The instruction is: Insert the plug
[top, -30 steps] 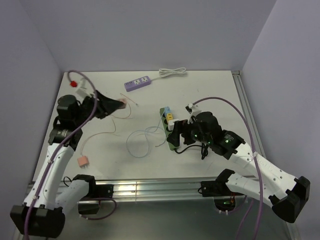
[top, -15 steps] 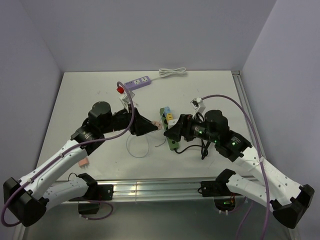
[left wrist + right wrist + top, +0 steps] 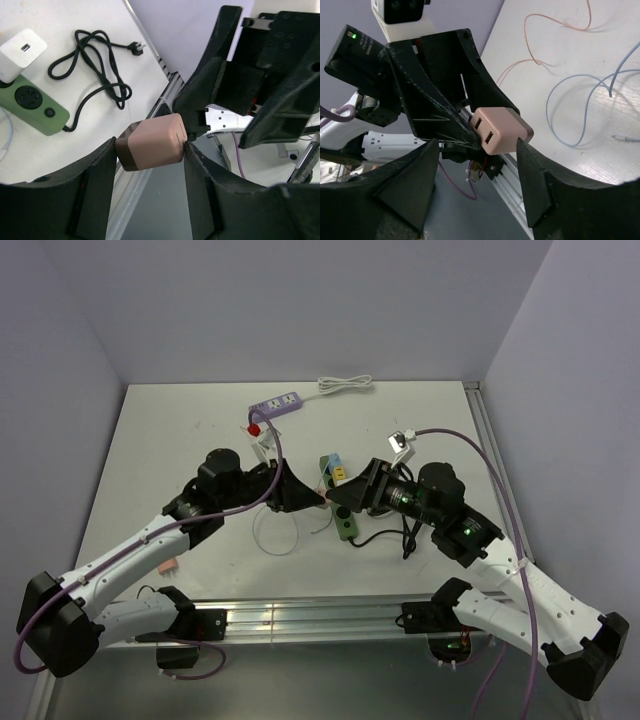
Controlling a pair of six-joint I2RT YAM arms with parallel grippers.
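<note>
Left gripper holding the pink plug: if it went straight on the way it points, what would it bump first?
Most likely the right gripper. It faces the left gripper with jaws open, right in front of the pink plug. The gap is hard to judge.

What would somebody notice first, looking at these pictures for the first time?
The two arms face each other tip to tip above the middle of the table. The left gripper is shut on a pink charging adapter, held up in front of the open right gripper. Just below them lies a green power strip with a white charger plugged in, and a purple power strip lies near the far edge.
</note>
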